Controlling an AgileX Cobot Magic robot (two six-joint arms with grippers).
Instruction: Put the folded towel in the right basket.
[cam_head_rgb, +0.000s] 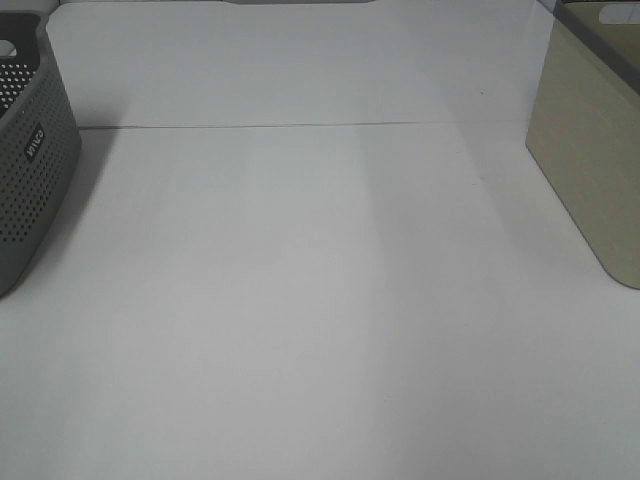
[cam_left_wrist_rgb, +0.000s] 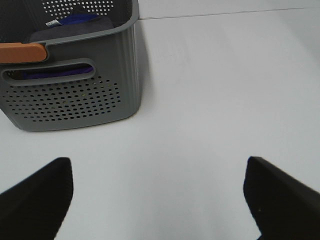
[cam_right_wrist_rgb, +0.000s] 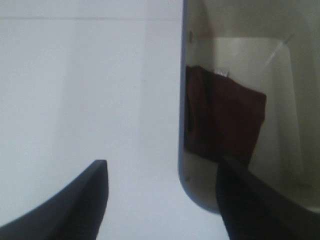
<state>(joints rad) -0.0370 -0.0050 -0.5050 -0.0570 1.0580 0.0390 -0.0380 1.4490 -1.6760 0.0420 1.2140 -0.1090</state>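
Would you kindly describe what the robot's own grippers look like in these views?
Only fingertips show. The left gripper has two matte black, blunt, wedge-like fingers. The right gripper has similar dark, tapering fingers. No cables, markings or arm links are visible, and the exterior high view shows neither arm.

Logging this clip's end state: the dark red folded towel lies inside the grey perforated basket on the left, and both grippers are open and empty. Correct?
Not quite. The dark red folded towel lies inside the beige basket on the right, as the right wrist view shows. The grey perforated basket holds other dark and blue items. The rest stands: the left gripper and right gripper are open and empty.
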